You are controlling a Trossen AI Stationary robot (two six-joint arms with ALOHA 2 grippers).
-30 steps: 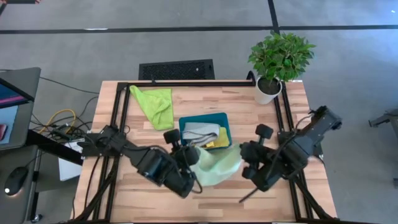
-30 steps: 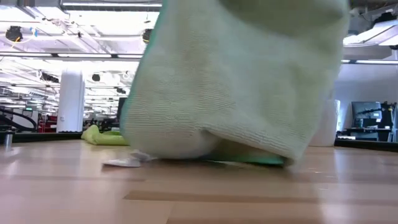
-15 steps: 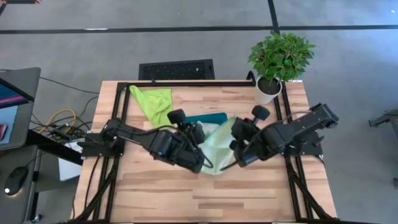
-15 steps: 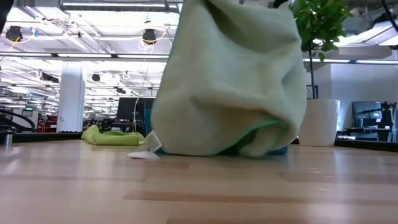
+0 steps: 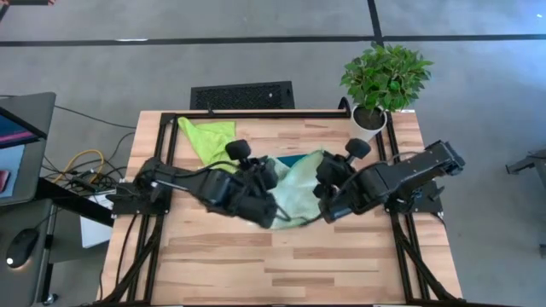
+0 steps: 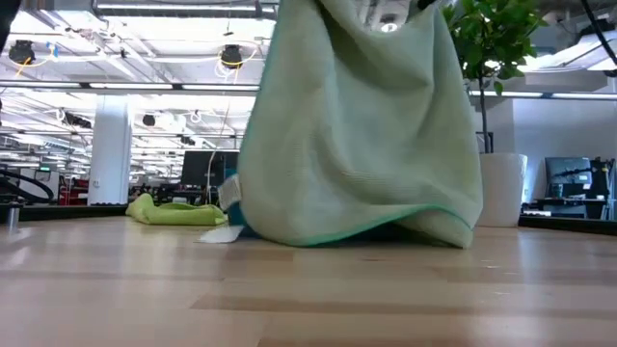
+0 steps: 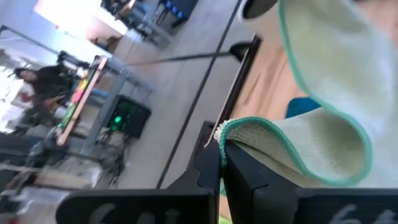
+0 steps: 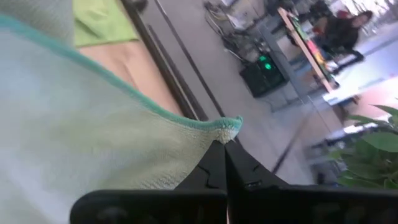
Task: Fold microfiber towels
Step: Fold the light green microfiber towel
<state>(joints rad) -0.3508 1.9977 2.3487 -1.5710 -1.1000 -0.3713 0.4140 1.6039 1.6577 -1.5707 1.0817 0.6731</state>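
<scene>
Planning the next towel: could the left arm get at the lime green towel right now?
Probably not yet. The left pincer is shut on a corner of the pale sage towel, shared with the right pincer. The lime green towel lies uncovered near the left arm, so releasing first should free the way.

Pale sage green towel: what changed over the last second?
Both grippers, left and right, carried the pale sage green microfiber towel from the table's front toward the teal tray, covering it. Each kept its corner pinched. The lime green towel stayed put.
</scene>
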